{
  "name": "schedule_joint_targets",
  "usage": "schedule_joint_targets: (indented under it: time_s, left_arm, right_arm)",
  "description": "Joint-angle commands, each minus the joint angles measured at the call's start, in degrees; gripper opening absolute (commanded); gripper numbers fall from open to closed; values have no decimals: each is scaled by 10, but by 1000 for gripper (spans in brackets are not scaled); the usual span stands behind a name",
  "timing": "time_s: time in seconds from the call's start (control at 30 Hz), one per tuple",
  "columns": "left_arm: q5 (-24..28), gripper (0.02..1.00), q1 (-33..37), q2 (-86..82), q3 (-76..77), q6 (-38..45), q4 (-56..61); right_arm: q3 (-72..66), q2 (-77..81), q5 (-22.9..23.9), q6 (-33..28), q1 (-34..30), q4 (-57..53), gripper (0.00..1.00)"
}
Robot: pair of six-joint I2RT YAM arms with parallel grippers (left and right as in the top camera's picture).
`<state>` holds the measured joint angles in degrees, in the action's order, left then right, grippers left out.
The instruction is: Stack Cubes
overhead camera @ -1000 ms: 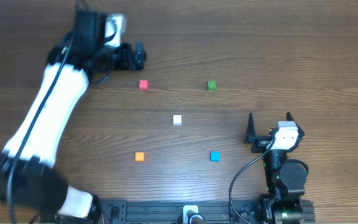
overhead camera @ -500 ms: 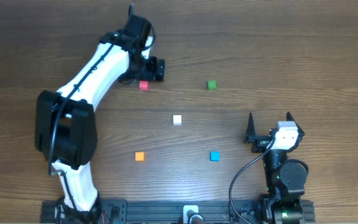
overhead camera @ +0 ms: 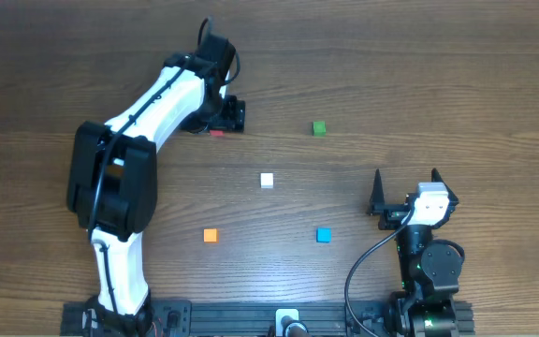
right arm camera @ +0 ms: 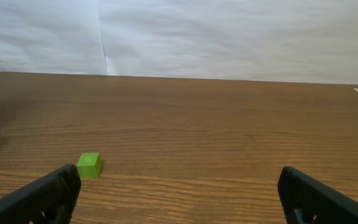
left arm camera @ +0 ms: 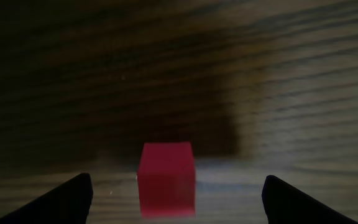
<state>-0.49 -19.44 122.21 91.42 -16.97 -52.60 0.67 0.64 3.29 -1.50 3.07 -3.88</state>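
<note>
Five small cubes lie apart on the wooden table: a red cube (overhead camera: pixel 216 133), a green cube (overhead camera: pixel 319 128), a white cube (overhead camera: pixel 267 180), an orange cube (overhead camera: pixel 211 235) and a blue cube (overhead camera: pixel 323 235). My left gripper (overhead camera: pixel 229 114) hangs over the red cube at the table's far side and hides most of it from above. In the left wrist view the red cube (left arm camera: pixel 166 178) sits on the wood between the open fingers (left arm camera: pixel 55 202), untouched. My right gripper (overhead camera: pixel 406 184) stands open near its base, with the green cube (right arm camera: pixel 89 165) far ahead of it.
A white wall (right arm camera: pixel 229 37) rises past the table's far edge. Bare wood lies between the cubes and around both arms.
My left arm came down over the red cube, which is now mostly covered from above. The right arm and the other cubes stayed put.
</note>
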Motion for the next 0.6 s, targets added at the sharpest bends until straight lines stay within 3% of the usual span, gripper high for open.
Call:
schedule_joint_targets:
  time_s: [0.03, 0.3, 0.6]
  left_arm:
    - [-5, 864, 4, 23, 7, -15, 9]
    - [-5, 794, 4, 32, 7, -18, 16]
    - [-5, 538, 4, 32, 7, -17, 15]
  right_arm:
    - [-4, -3, -5, 1, -2, -2, 993]
    - [-4, -3, -5, 1, -2, -2, 991]
    - [-4, -3, -5, 1, -2, -2, 993]
